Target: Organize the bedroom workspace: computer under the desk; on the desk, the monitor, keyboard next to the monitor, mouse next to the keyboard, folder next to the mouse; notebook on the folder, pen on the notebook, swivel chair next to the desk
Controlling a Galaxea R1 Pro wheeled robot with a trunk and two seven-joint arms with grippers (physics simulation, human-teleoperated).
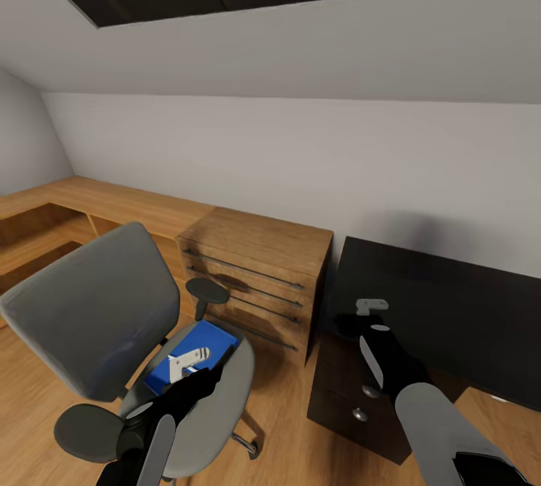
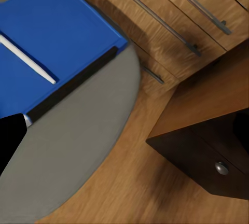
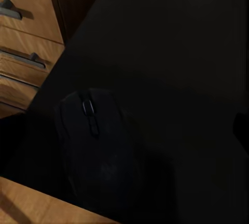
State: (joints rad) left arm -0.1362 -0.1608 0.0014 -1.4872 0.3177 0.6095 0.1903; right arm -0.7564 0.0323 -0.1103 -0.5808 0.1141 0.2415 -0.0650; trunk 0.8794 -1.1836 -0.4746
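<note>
The swivel chair (image 1: 98,321) stood on the wooden floor, its tall grey back toward the left of the head view, its round grey seat (image 2: 78,156) and black armrests showing. The blue folder (image 1: 197,354) lay flat on the seat, toward the edge nearest the oak drawer unit; in the left wrist view it (image 2: 57,42) showed a dark edge strip and a thin white stick lying on top. The desk (image 1: 451,313) stood to the right of the drawer unit, a black surface against the wall. The mouse (image 3: 96,146), black with a scroll wheel, lay on that surface near its front edge.
</note>
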